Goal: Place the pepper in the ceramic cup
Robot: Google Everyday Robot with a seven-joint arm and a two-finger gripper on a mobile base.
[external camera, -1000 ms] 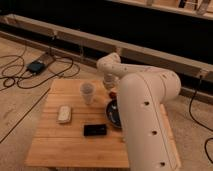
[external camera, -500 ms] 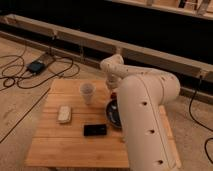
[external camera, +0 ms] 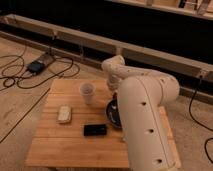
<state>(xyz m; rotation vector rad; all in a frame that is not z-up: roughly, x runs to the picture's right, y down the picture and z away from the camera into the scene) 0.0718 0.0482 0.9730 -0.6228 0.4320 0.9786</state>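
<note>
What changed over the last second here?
The arm's wrist edged slightly right in the view, from the ceramic cup toward the dark bowl. The gripper hangs below it at the bowl's far rim, mostly hidden. No grasp or release shows, and the pepper is partly in sight at the gripper. Cup, bowl, white block and black device stayed put.
</note>
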